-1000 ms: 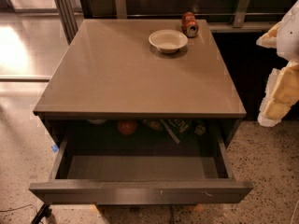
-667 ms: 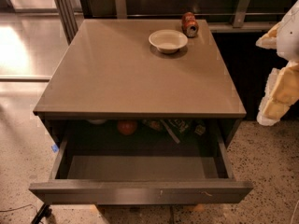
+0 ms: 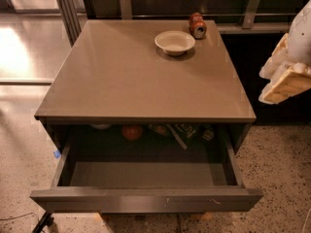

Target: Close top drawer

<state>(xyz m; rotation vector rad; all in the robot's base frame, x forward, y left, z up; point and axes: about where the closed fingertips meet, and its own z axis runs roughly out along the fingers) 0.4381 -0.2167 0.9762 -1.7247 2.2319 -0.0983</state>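
One drawer stands pulled out: the top drawer (image 3: 146,199), its scratched front low and well to the left of my gripper (image 3: 286,79). My gripper hangs at the right border of view, off the right side of the cabinet (image 3: 136,81) and apart from it, over dark ground beside speckled floor (image 3: 279,159). How far my jaws are parted I cannot tell, but they are closing, and they grip nothing. Nothing touches them that I can make out. Open floor runs from below my jaws down to the drawer's right front corner, and the same floor shows left of the cabinet. The drawer front juts well out past the cabinet's front edge. On the cabinet top, up and left of my jaws, I count one pale bowl (image 3: 175,41) and one can (image 3: 197,25) lying just beside it at the far edge. At the drawer's back, under the top, I count one orange round thing (image 3: 132,131) and some dark packets (image 3: 182,130) whose number I cannot tell
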